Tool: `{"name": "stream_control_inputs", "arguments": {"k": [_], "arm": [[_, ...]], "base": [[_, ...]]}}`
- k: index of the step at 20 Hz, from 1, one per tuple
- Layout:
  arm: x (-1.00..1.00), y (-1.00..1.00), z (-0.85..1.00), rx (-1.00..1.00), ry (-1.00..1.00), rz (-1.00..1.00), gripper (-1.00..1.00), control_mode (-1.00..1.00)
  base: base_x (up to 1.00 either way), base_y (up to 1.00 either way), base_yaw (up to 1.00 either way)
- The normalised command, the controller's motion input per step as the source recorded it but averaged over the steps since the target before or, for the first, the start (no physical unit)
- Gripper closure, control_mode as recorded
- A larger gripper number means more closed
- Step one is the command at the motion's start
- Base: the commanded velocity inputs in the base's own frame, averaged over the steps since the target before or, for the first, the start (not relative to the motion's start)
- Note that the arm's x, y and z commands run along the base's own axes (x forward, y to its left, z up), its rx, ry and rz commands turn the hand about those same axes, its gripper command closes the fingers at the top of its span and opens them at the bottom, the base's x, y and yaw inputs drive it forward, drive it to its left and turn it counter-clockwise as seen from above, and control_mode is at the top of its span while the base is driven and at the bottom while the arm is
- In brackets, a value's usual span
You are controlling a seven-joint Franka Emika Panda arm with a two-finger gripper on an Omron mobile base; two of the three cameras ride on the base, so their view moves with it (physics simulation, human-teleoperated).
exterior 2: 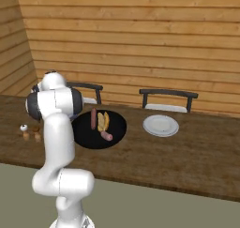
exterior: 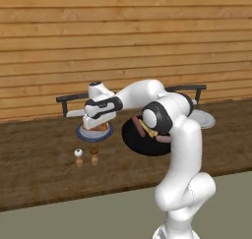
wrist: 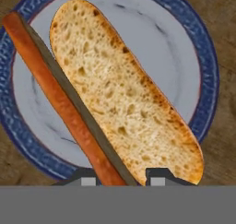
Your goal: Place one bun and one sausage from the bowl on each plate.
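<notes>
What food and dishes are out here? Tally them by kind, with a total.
Sausages: 2
Buns: 2
Blue-grey plates: 2
Black bowl: 1
Total: 7

The white arm rises from its base, bends at a dark elbow joint and reaches out level to its left. The wrist turns the hand downward, so the gripper point(exterior: 95, 126) hangs low, close to the surface. Its jaws stand apart, with part of a bun between them.
</notes>
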Motion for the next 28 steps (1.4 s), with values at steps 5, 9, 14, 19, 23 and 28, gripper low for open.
{"name": "stream_control_inputs", "arguments": {"k": [5,9,14,19,23,28], "arm": [[0.0,0.0,-0.03,0.0,-0.07,0.03,-1.0,-1.0],[-0.12,0.0,0.34,-0.04,-0.19,0.0,-1.0,-1.0],[0.0,0.0,0.04,0.0,0.2,0.0,-1.0,-1.0],[0.0,0.0,0.0,0.0,0.35,0.01,-1.0,-1.0],[0.46,0.24,0.0,-0.03,0.2,0.03,-1.0,-1.0],[-0.02,0.17,0.24,-0.12,-0.18,0.0,-1.0,-1.0]], "base": [[0.0,0.0,0.0],[0.0,0.0,0.0],[0.0,0.0,0.0],[0.0,0.0,0.0],[0.0,0.0,0.0],[0.0,0.0,0.0]]}}
